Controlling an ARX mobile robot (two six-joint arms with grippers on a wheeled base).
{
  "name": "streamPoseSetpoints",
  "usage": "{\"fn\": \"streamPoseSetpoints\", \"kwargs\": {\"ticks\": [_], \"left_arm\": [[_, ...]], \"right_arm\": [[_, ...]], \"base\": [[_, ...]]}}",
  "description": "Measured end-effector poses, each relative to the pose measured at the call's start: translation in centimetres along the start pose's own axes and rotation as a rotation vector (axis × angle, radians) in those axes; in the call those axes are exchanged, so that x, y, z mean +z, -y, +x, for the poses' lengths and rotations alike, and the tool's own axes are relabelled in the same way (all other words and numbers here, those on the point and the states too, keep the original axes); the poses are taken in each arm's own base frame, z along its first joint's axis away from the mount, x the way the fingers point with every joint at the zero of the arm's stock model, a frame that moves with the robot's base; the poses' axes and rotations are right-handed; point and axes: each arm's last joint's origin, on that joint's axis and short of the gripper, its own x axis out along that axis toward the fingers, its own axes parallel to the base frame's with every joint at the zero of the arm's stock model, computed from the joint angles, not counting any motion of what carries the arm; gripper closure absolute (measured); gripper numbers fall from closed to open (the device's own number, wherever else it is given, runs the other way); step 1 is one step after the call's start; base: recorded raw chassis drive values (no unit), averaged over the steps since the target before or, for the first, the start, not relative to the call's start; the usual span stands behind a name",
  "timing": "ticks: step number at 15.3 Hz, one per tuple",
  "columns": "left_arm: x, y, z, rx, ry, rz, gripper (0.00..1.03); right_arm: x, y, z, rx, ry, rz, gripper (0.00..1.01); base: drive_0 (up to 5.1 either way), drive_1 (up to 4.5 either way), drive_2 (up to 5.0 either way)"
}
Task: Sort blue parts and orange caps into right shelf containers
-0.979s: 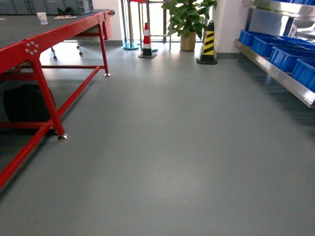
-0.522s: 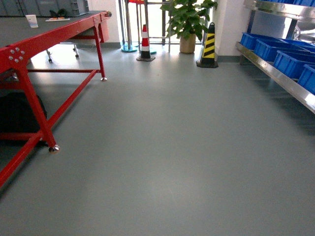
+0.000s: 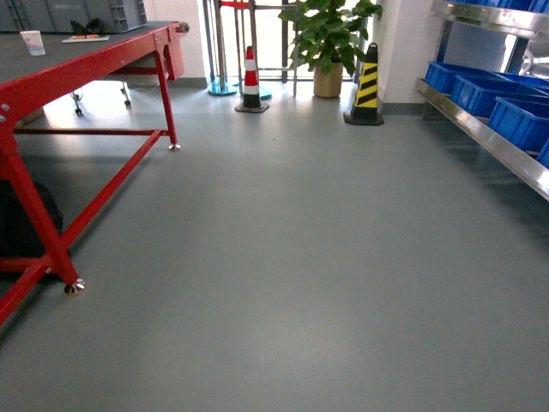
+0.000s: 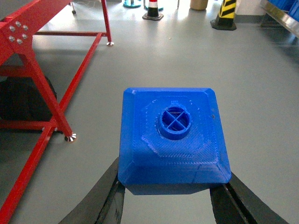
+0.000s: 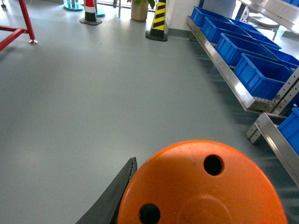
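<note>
A: Here we carry a blue part (image 4: 174, 140) clamped between the dark fingers (image 4: 105, 200) of the left gripper (image 4: 170, 198), which is closed on its two lower sides. Its round stud faces up toward the wrist camera, so its short axis points upward; the body is nearly square, and we judge no clear long axis. It hangs over bare floor (image 3: 283, 257), touching nothing else.

B: And the right gripper (image 5: 187, 214)?

A: It holds an orange cap (image 5: 203, 186), flat holed top toward the camera, so the cylinder's axis runs up at the lens. Only one dark finger (image 5: 114, 196) shows at its left edge; the jaws appear closed on the cap, though the far finger is hidden.

B: What has just changed?

A: In the head view the red-framed table (image 3: 86, 60) has slid left and its near foot has dropped lower in the frame than a second ago, while the traffic cone (image 3: 250, 79) and striped post (image 3: 366, 86) have shifted little. We judge the base is rolling forward and turning slightly.

B: Meaning for the task?

A: The right shelf (image 5: 224, 74) and its containers (image 5: 259, 74) lie near on the right but still apart; we are in transit, both parts unplaced.
</note>
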Motion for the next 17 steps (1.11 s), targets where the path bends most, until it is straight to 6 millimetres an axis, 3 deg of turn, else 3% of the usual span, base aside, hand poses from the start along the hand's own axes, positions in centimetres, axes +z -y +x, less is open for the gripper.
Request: {"fn": "streamPoseSetpoints", "kwargs": {"ticks": [17], "left_arm": [[-0.01, 0.0, 0.01, 0.0, -0.001, 0.0, 0.59]], "right_arm": [[-0.02, 0.0, -0.01, 0.0, -0.001, -0.001, 0.58]], "base": [[0.0, 4.31, -4.3]]}}
